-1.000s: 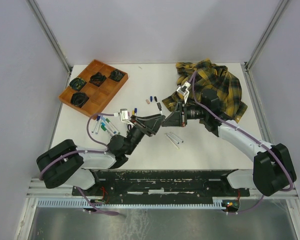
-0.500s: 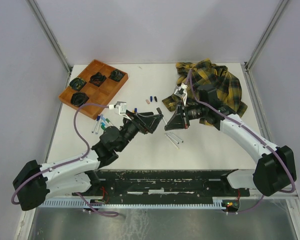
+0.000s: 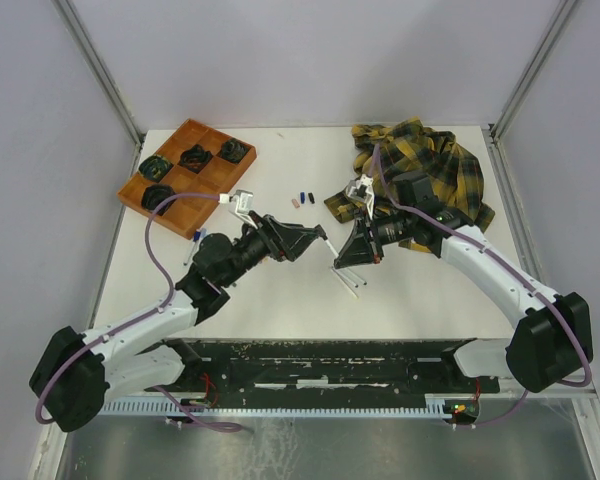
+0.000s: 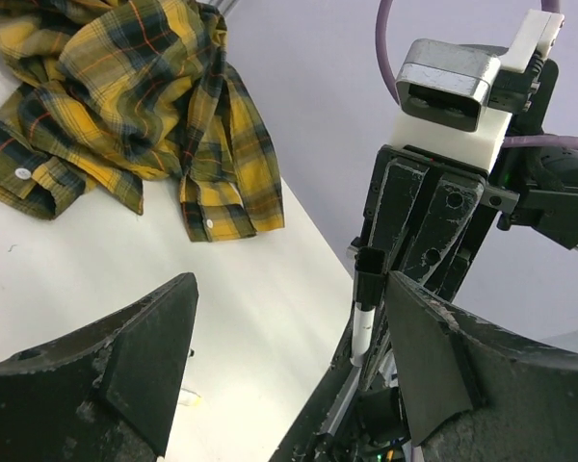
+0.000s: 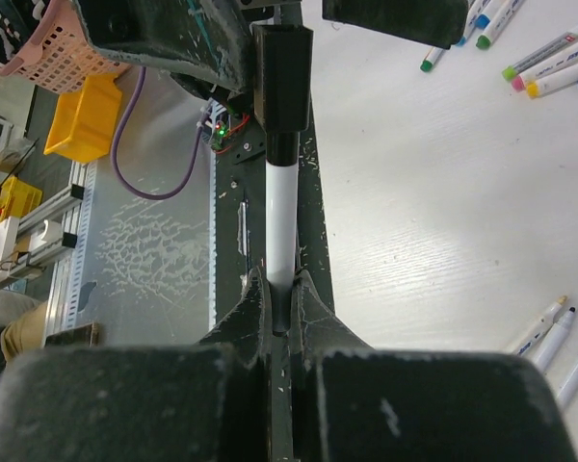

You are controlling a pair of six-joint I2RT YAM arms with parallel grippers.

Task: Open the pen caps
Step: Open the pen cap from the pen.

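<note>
The right pincer [image 5: 281, 284] is clamped tight on the white barrel of a marker [image 5: 280, 217], gripping it near its bare end. The marker's far end wears a black cap [image 5: 282, 82], seated on the barrel. That cap stands in the gap of the left pincer [image 4: 289, 289], whose 2 fingers [image 4: 149, 356] are spread wide apart with nothing gripped; the cap sits close to 1 finger, and whether it touches cannot be told.

From above, the 2 pincers meet tip to tip over the middle of the white surface [image 3: 280, 290], left pincer [image 3: 315, 238] facing right pincer [image 3: 345, 255]. Just below them lie a few bare barrels [image 3: 350, 278]. A small cluster of loose caps [image 3: 302, 196] lies on the surface further back, between an orange tray [image 3: 212, 172] at the rear left and a crumpled yellow plaid shirt [image 3: 425, 165] at the rear right. The right wrist view shows capped markers [image 5: 549, 60] with green, pink and yellow caps lying together on the surface.
</note>
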